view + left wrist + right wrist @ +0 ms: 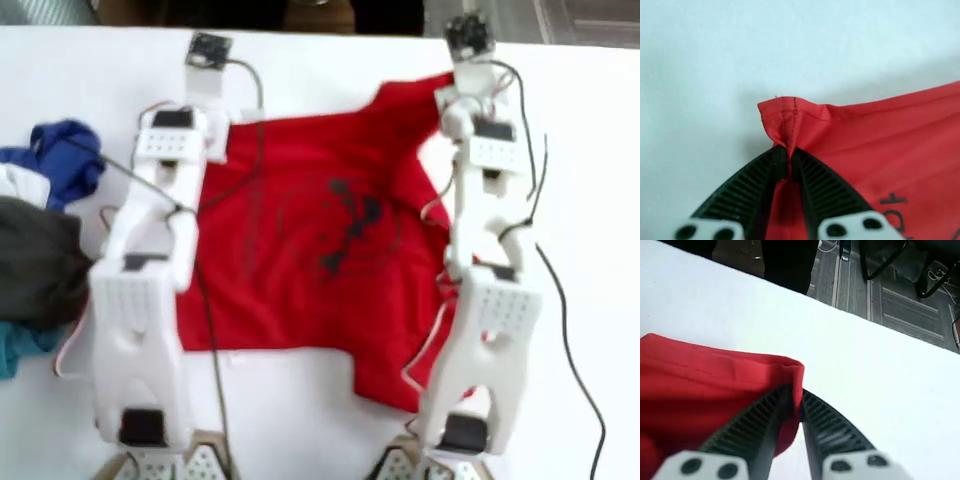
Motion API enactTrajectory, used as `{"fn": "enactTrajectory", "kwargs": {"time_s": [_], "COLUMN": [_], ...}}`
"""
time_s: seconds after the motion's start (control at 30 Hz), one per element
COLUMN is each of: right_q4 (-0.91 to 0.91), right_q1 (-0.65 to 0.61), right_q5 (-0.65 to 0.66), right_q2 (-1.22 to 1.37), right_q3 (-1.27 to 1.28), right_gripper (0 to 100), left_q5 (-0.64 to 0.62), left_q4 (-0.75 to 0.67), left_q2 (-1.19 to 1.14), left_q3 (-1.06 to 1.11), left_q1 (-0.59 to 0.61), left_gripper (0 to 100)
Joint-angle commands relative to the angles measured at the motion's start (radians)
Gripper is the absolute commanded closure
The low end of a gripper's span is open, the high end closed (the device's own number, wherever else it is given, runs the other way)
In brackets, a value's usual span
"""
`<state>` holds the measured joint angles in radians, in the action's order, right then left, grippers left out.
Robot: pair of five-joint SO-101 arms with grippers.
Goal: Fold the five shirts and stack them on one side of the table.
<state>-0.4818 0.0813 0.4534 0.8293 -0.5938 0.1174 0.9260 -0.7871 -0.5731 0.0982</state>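
The left jaws are clamping the red shirt's [300, 250] far left corner, and the right jaws are clamping its far right corner. The shirt is lying spread on the desk [330, 60].

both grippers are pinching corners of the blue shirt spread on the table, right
No, it is a red shirt, not blue; the high view shows it. The left gripper and right gripper do pinch its corners.

Dark print [350, 225] on the red shirt [290, 300]; nothing legible
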Motion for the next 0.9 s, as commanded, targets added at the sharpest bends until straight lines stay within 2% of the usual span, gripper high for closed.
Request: {"fn": "enactTrajectory", "kwargs": {"time_s": [0.0, 0.13, 0.4, 0.53, 0.87], "right_q4": [0.001, -0.021, -0.189, -0.271, -0.453], "right_q1": [0.022, 0.016, 0.005, -0.007, -0.019], "right_q5": [0.008, 0.008, 0.008, 0.008, 0.006], "right_q2": [0.105, 0.262, 0.423, 0.444, 0.443], "right_q3": [-0.189, -0.373, -0.674, -0.758, -0.882], "right_gripper": [97.8, 97.8, 97.8, 97.8, 97.8], "left_q5": [0.006, 0.006, 0.006, 0.006, 0.011], "left_q4": [0.002, 0.002, -0.006, 0.005, 0.133], "left_q2": [-0.017, -0.068, -0.092, -0.1, -0.101], "left_q3": [-0.084, -0.108, -0.11, -0.145, -0.282], "left_q1": [0.014, 0.014, 0.012, 0.008, -0.014], "left_gripper": [98, 98, 98, 98, 98]}}
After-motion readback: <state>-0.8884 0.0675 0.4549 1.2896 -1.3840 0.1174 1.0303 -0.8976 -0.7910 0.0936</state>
